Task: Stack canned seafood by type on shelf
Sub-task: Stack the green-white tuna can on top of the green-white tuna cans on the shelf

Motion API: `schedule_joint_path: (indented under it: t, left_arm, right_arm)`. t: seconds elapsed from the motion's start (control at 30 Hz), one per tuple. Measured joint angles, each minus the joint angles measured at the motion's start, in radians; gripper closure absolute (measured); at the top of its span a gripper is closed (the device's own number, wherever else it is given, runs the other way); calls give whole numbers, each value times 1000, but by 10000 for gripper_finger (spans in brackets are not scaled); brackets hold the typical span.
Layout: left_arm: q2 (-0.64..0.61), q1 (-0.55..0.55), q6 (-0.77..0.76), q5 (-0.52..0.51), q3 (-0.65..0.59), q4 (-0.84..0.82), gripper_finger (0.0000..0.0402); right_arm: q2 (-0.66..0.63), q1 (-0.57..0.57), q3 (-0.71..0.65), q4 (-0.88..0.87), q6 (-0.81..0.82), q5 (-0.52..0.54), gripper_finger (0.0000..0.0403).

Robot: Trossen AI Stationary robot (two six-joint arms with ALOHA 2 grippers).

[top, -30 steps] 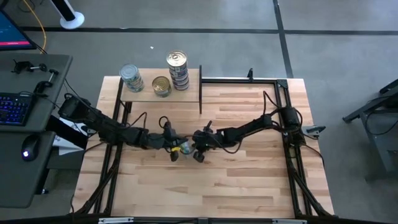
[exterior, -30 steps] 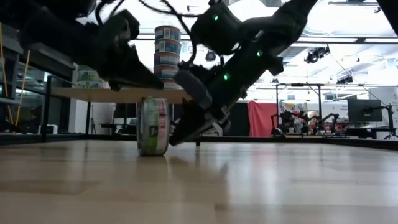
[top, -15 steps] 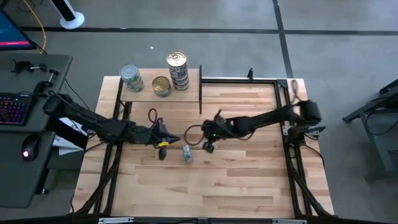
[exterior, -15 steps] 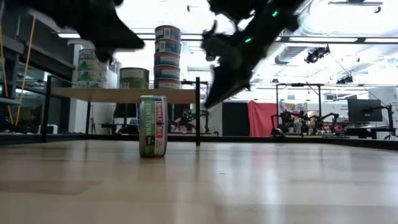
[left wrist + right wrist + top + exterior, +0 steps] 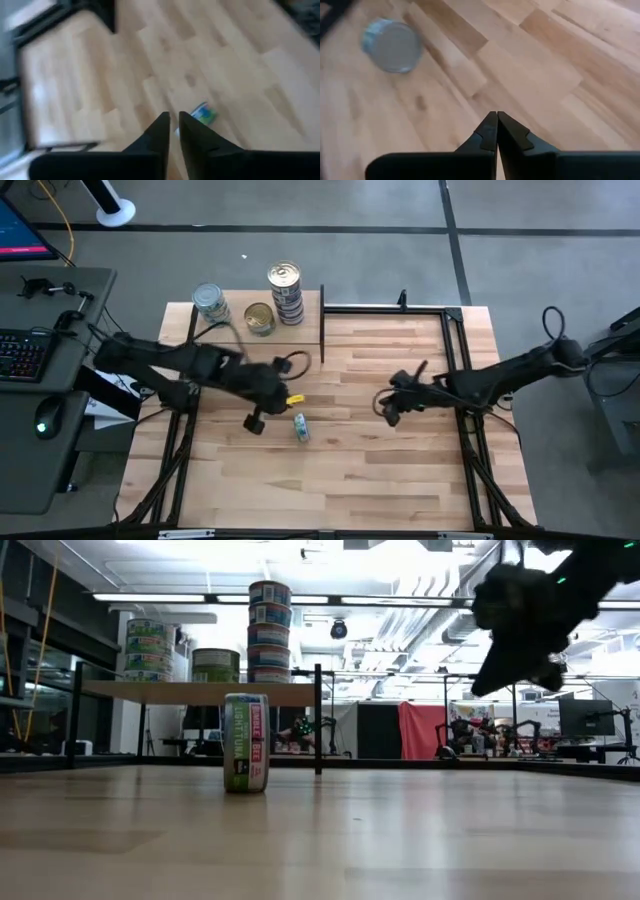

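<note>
While both arms hang above the tabletop [image 5: 400, 470] in the high view, a lone tin [image 5: 301, 427] lies on its rim on the bare planks near the table's middle, held by neither. The left gripper [image 5: 262, 412] sits just beside that tin toward the left edge, its arm reaching in bent from the left side; the right gripper [image 5: 388, 408] is well apart from the tin toward the right edge, its arm stretched out low from the right side. At the table's far left corner the shelf [image 5: 262, 332] carries a tall stack of tins [image 5: 286, 292], a shorter stack [image 5: 211, 305] and a single gold-topped tin [image 5: 259, 318] between them. From table height, the low view shows the lone tin [image 5: 246, 756] standing on edge with its label facing the camera, in front of the shelf [image 5: 195, 693] with its three groups of tins: a tall stack [image 5: 268, 632], a lower one [image 5: 147, 650] and a short one [image 5: 216, 665]. One dark gripper [image 5: 520, 625], the right one, hangs in the air at the right, off the table surface. In the left wrist view, the left gripper [image 5: 172, 127] points down at the planks with its fingers nearly together and nothing between them, the tin [image 5: 204, 113] just past the tips. In the right wrist view, the right gripper [image 5: 497, 130] has its fingers pressed together, empty, with the tin [image 5: 392, 45] showing its round silver-blue face well beyond them.
</note>
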Motion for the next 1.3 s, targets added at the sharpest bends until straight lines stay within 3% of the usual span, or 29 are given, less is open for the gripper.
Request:
schedule_joint_path:
  t: [0.13,0.37,0.57,0.77,1.3]
  left_arm:
    - [125,58,129,126,147,-111,325]
    - [337,20,210,140,270,-256,222]
    - [476,-22,304,139,286,-317,163]
    - [558,-1,431,59,287,-272,143]
    - [595,47,539,147,267,-299,142]
  right_arm:
    - [-72,55,-31,-8,61,22,403]
    - [-66,74,-32,-12,62,24,403]
    - [-66,66,-32,-14,7,24,403]
    - [-66,55,-32,-22,-36,25,403]
    - [-66,56,-32,-22,-72,48,403]
